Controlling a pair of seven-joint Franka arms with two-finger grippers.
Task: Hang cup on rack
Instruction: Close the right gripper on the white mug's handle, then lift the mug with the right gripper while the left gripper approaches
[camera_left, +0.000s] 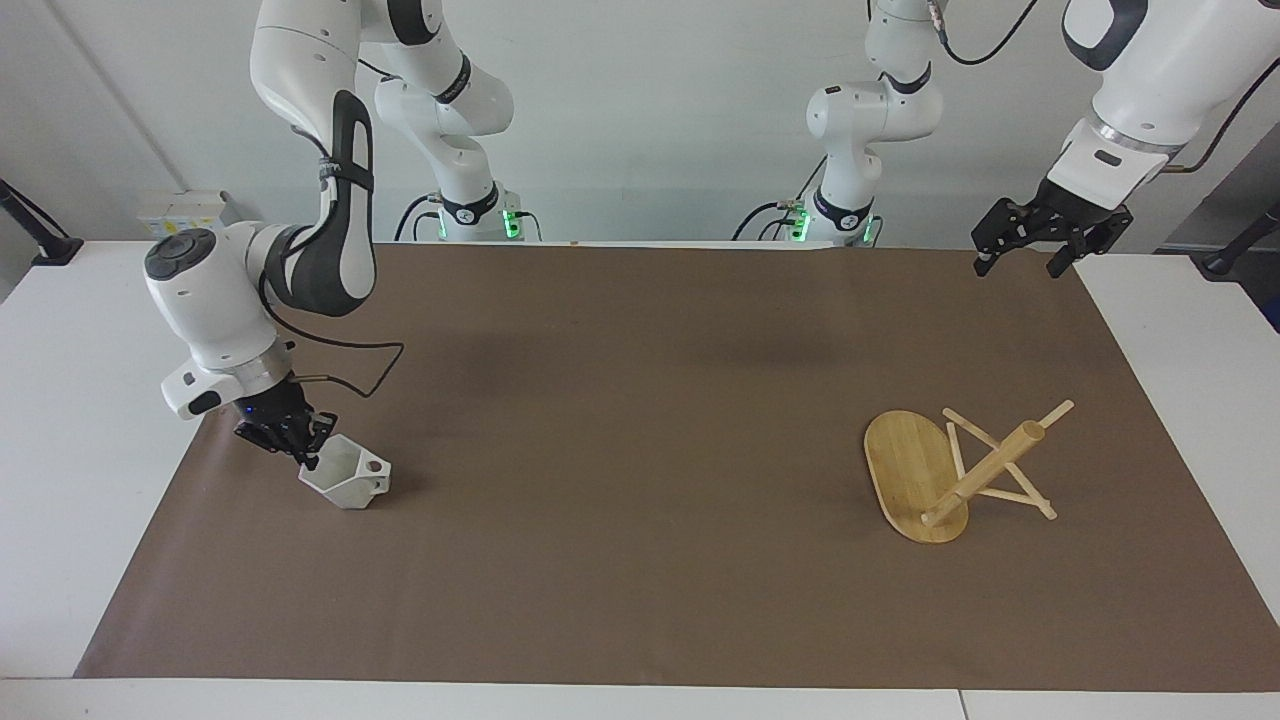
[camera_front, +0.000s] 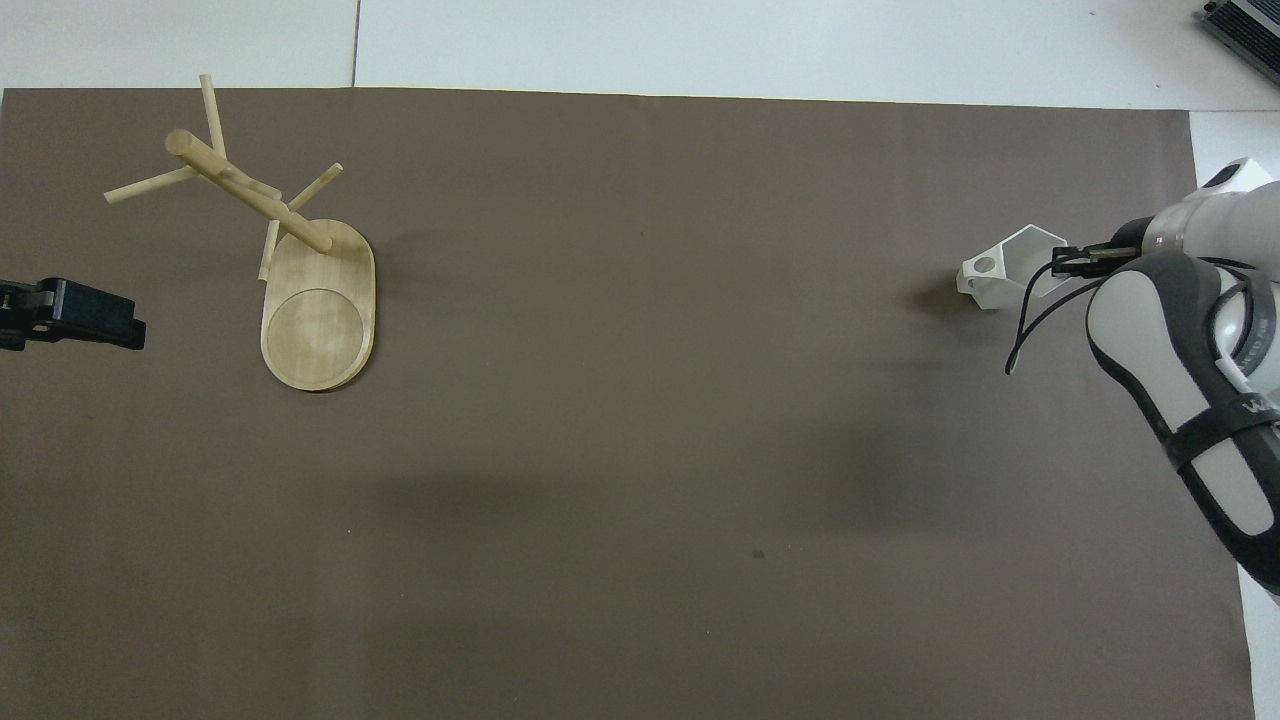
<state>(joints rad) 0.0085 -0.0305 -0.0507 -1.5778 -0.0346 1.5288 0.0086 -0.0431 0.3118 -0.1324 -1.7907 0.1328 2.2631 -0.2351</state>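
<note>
The white faceted cup (camera_left: 350, 482) (camera_front: 1005, 275) is tilted at the right arm's end of the brown mat, its small handle pointing toward the table's middle. My right gripper (camera_left: 308, 458) (camera_front: 1058, 262) is shut on the cup's rim, on the side away from the handle. The bamboo rack (camera_left: 915, 470) (camera_front: 318, 310) stands on its oval base at the left arm's end, its post and thin pegs bare. My left gripper (camera_left: 1018, 268) (camera_front: 70, 315) hangs open and holds nothing, over the mat's corner at the robots' side of the rack.
The brown mat (camera_left: 640, 420) covers most of the white table. Between the cup and the rack it is bare. A dark box (camera_front: 1245, 25) sits at the table's corner farthest from the robots.
</note>
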